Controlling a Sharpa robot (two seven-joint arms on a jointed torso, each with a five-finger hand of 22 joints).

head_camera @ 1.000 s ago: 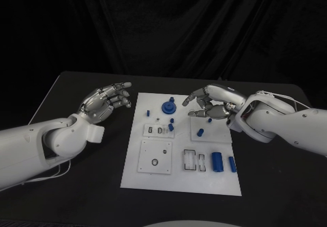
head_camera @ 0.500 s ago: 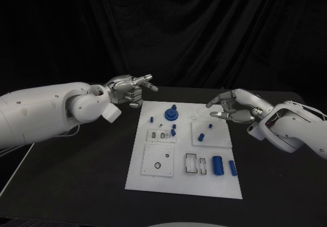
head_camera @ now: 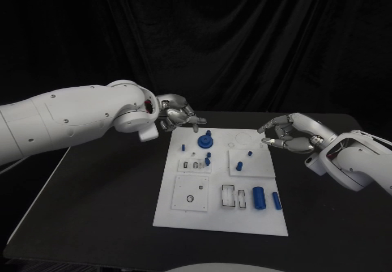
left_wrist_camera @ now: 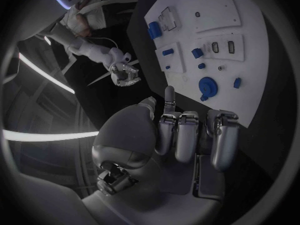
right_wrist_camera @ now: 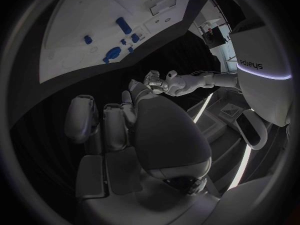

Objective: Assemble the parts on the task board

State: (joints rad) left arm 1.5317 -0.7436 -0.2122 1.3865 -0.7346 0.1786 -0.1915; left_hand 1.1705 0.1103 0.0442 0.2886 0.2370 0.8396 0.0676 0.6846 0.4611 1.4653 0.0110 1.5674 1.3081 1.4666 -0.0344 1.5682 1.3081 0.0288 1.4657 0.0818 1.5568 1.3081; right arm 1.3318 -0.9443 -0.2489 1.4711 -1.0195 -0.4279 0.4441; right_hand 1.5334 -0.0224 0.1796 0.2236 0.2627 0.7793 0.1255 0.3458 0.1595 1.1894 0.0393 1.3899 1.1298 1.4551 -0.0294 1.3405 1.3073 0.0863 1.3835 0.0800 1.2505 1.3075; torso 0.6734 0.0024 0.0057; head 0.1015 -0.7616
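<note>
On the black tabletop (head_camera: 98, 187) your white task board (head_camera: 204, 212) lies flat with its blue parts (head_camera: 260, 197). Your left robot hand (head_camera: 179, 115) hovers at its far corner, fingers curled, holding nothing; your right robot hand (head_camera: 288, 133) likewise. "sharpa" reads, reversed, on the robot's body.

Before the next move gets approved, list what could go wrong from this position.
1. The left hand hovers at the far edge of the task board, its fingers well above the round blue part; a loose descent may knock that part or the small blue piece beside it.
2. The right hand hangs with curled fingers by the board's far right corner; sweeping inward, it could shift the blue peg.
</note>
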